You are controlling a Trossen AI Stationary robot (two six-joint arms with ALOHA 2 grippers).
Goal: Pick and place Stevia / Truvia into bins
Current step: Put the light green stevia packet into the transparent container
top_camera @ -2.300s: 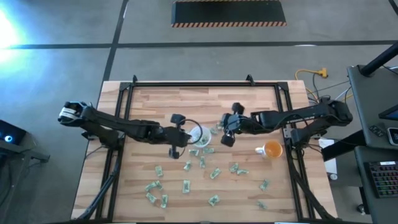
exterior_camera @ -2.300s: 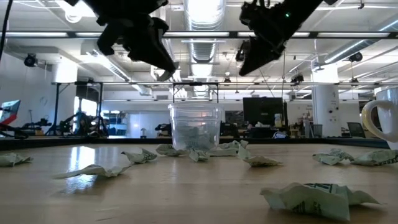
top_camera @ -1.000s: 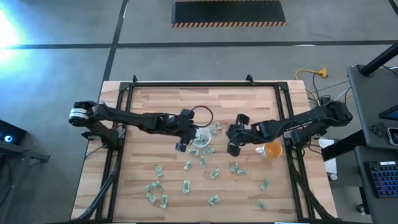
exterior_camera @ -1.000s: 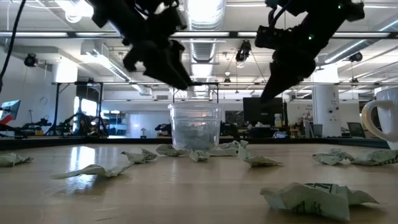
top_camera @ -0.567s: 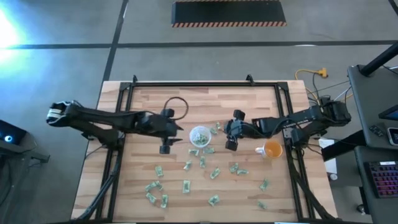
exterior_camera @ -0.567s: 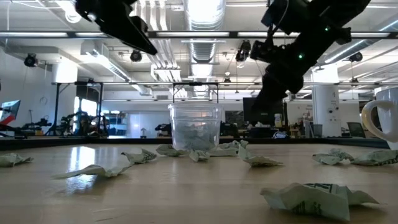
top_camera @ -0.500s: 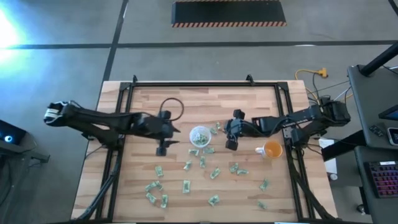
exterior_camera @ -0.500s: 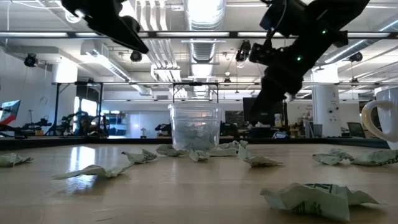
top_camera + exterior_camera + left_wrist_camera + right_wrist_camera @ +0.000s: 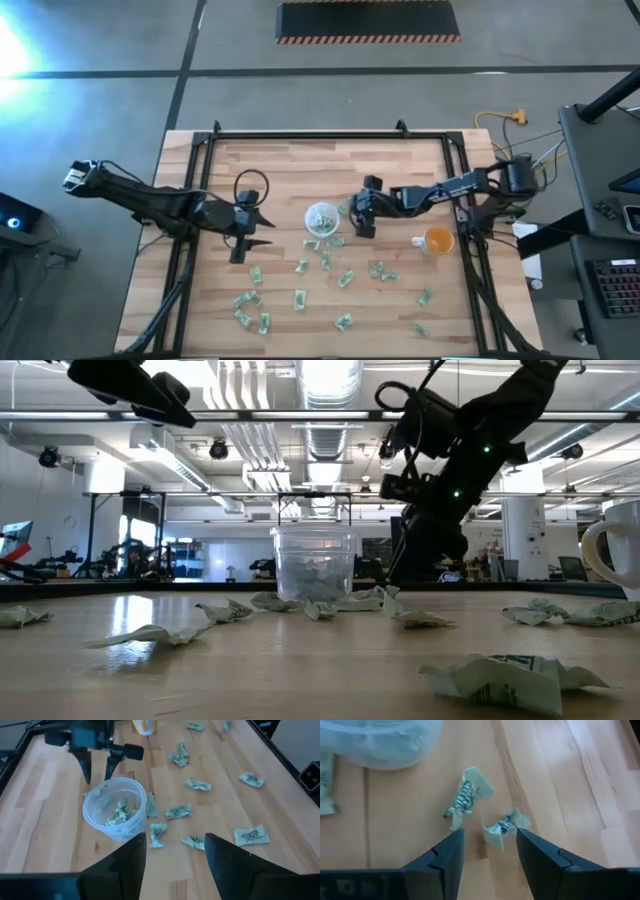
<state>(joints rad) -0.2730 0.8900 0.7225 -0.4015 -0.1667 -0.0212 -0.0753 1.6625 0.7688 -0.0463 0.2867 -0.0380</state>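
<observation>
The bin is a small translucent cup standing near the table's middle with several Stevia packets inside. Many more green-and-white packets lie crumpled on the wood near the cup and toward the near edge. My right gripper stands open just right of the cup, low over the table, fingers pointing down. Two crumpled packets lie beneath and between its fingers, untouched. My left gripper hangs open and empty, left of the cup and well above the table.
An orange cup stands right of my right gripper, beside the table's right edge. A black frame runs around the table. Bare wood lies between the cup and the far edge.
My left gripper has drawn back from over the cup toward the table's left edge and stays high. My right gripper has gone down and a little toward the cup, and now stands just above the packets beside it.
</observation>
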